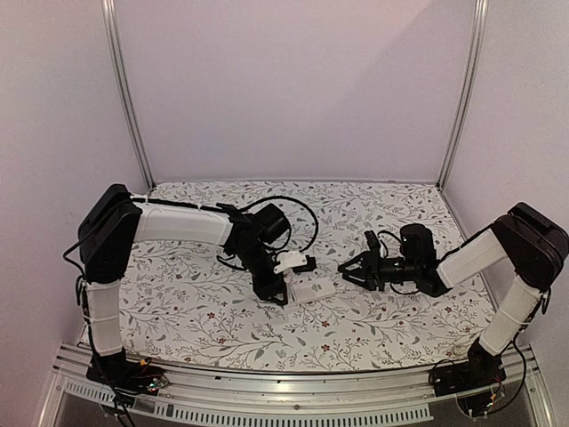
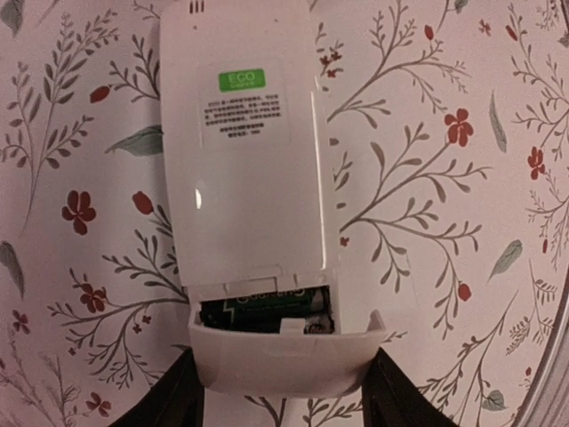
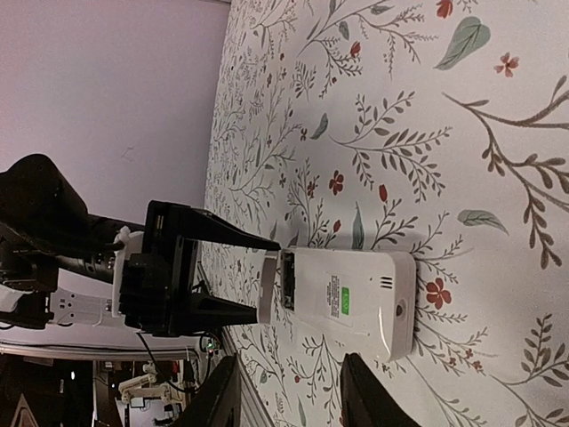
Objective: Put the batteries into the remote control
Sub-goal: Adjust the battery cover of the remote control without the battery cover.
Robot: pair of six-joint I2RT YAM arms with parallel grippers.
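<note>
The left gripper [image 1: 279,292] pinches the detached battery cover just off the near end of the slim white plastic remote control [image 2: 249,196], with a dark finger set against each end of the cover. The remote lies face down on the flowered tablecloth [image 1: 204,329], its green-stickered back up. Its long axis runs left to right, away from those fingers and toward the right arm. The open battery bay [image 2: 265,311] is at the near end. A dark cylindrical battery [image 2: 262,313] with green print lies crosswise in it, though the bay is too shadowed to tell whether a second one is seated. The right gripper [image 1: 357,269] hovers just off the remote's far end, roughly in line with the long axis, its fingers parted around nothing. The left arm looks much nearer the bay, so the right would have to reach along the remote's whole length.
</note>
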